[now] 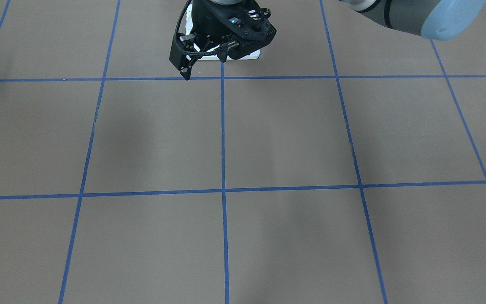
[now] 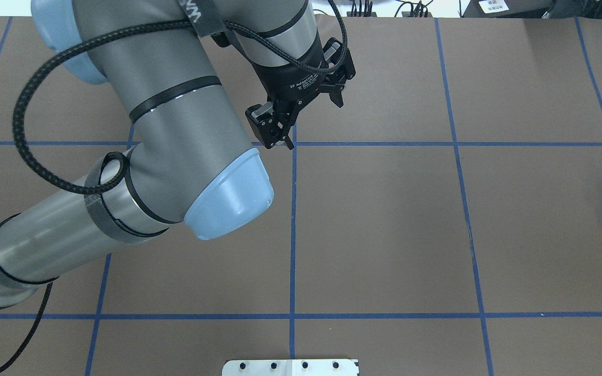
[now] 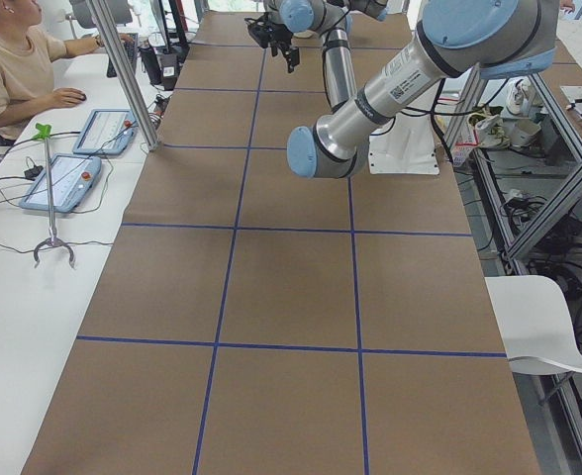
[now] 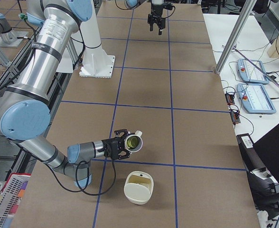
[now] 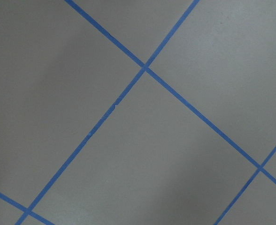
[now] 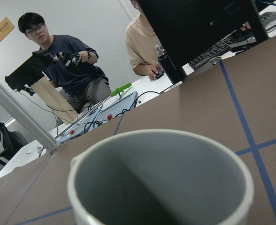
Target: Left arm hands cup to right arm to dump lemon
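cup (image 4: 135, 142) is at the end of the table where the right arm (image 4: 44, 52) works. it sticks out sideways from the right gripper (image 4: 122, 144), above the brown table (image 4: 196, 109), with the mouth turned to the side and the handle on top. lemon (image 4: 132, 141) shows yellow-green inside the mouth. whether this gripper's fingers press on the cup, i cannot tell from where i look. a cream bin (image 4: 138, 190) stands on the table near the cup, a little nearer to the table's end, not touching it. left gripper (image 2: 309, 122) hangs well apart, over the other end, its fingers spread wide, high above a crossing of blue tape lines (image 2: 292, 235).
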Available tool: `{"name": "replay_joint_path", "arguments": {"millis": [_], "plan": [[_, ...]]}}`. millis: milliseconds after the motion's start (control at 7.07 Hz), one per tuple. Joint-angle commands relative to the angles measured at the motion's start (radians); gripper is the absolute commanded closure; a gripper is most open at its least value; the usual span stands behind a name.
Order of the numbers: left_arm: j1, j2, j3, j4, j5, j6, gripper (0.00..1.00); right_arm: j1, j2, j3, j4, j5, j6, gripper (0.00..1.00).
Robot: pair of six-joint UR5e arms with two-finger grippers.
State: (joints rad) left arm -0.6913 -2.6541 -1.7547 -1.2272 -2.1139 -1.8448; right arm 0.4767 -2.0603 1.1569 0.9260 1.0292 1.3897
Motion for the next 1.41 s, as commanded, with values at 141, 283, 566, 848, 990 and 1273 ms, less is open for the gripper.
{"name": "replay_joint_path", "arguments": {"millis": [141,283,566,848,990,1273], "plan": [[0.026,-0.001,-0.002,0.0,0.031,-0.005,0.0,0.371,0.059,-0.095,0.007,0.347,0.282,1.0],[0.026,-0.001,-0.002,0.0,0.029,-0.005,0.0,0.479,0.096,-0.138,0.001,0.459,0.352,1.0],[0.026,-0.004,-0.003,0.001,0.031,-0.005,0.0,0.571,0.162,-0.141,-0.057,0.544,0.454,1.0],[0.026,-0.006,-0.011,0.003,0.031,-0.007,0.0,0.798,0.254,-0.141,-0.155,0.769,0.622,1.0],[0.026,-0.003,-0.012,0.003,0.031,-0.007,0.0,0.958,0.337,-0.143,-0.224,0.942,0.691,1.0],[0.026,-0.007,-0.014,0.003,0.031,-0.007,0.0,0.997,0.329,-0.149,-0.228,0.971,0.904,1.0]]}}
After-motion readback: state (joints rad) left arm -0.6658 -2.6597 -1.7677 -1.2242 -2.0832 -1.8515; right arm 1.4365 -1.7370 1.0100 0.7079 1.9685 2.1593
